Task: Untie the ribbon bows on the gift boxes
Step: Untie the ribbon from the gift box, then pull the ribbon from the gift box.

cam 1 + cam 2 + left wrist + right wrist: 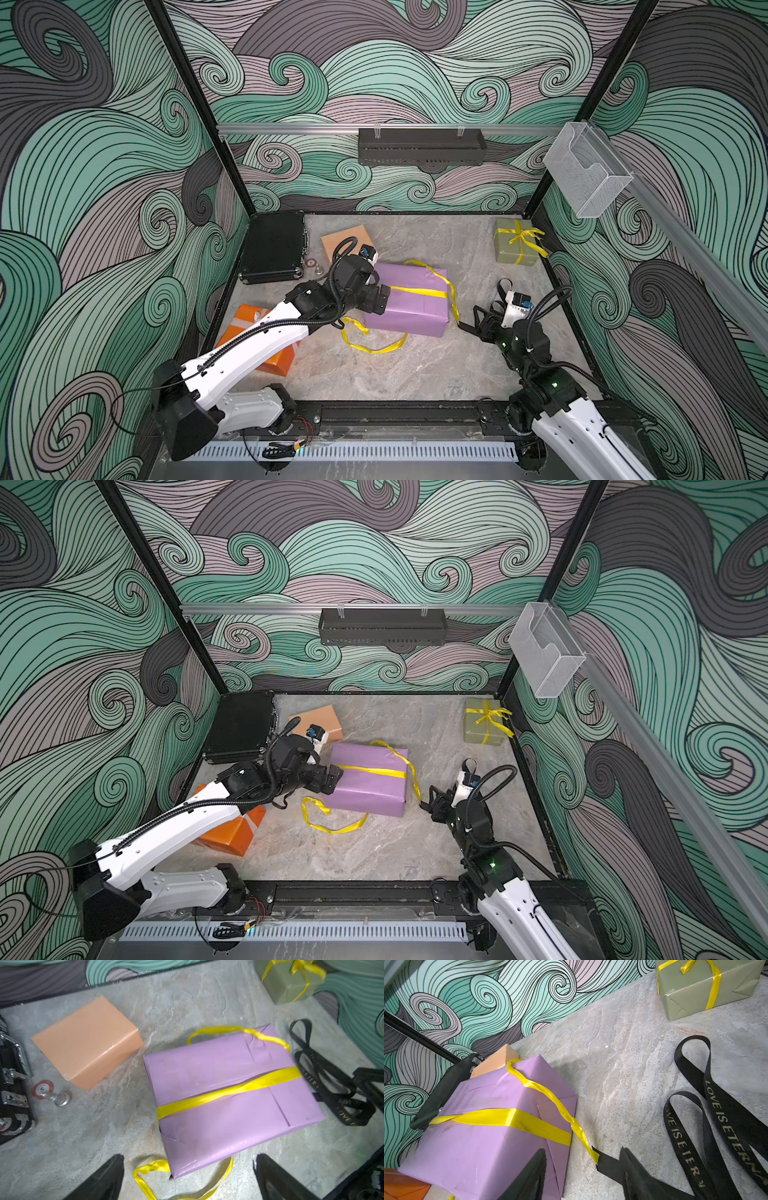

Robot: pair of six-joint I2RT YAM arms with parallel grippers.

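The left tool (384, 300) and right tool (583, 1149) both stand apart. With the right, pinch only the yellow ribbon (508, 1119) (not the black ribbon (716, 1109)) — draw toward 3 o'clock.

Purple box (415, 318), yellow ribbon (419, 291); olive box (506, 253); black ribbon (720, 1111), pale lettering.

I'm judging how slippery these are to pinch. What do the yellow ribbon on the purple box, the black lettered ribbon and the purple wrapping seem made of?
Yellow ribbon: likely synthetic satin, glossy highlights. Black ribbon: seemingly woven fabric, matte, fine weave visible. Purple wrapping: paper, faint sheen, sharp creases and folded corners.
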